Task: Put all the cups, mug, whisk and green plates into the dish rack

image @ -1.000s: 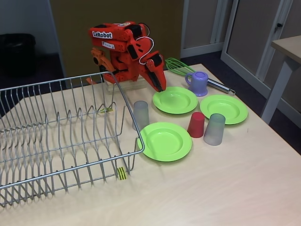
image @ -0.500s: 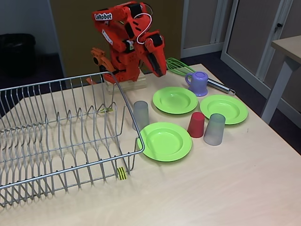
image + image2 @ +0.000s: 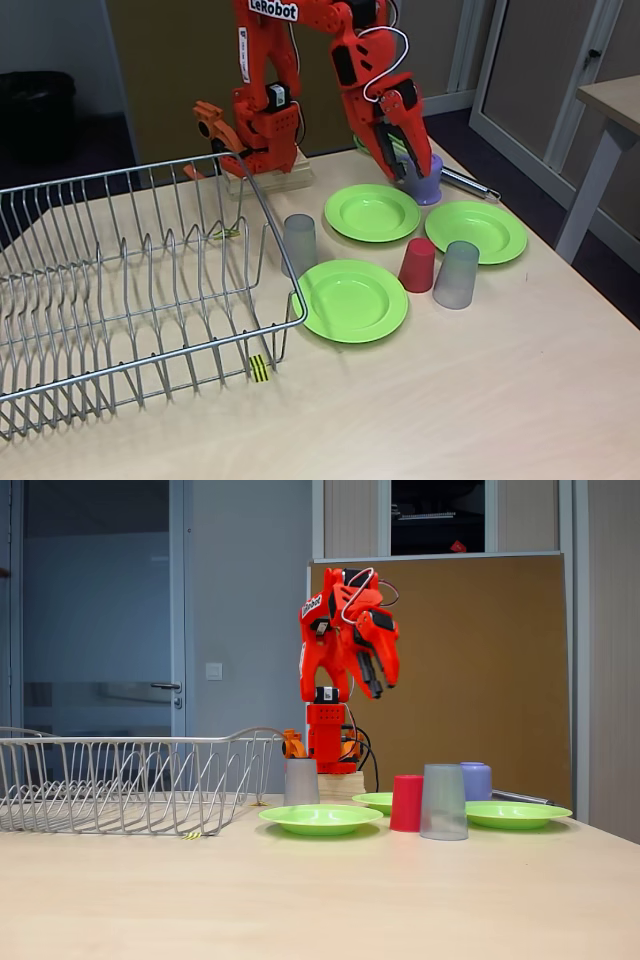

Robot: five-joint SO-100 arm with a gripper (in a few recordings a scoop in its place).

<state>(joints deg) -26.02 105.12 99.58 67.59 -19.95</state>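
Hanging high above the table, the orange gripper is pointing downward over the back of the scene, and in a fixed view it is covering part of the lilac mug; its fingers are lying close together with nothing between them. The mug is standing on the table, with the whisk lying just behind it. The three green plates are resting flat on the table. One grey cup is standing just beside the dish rack, while the red cup and the other grey cup are standing side by side between the plates. The rack is standing at the left with nothing in it.
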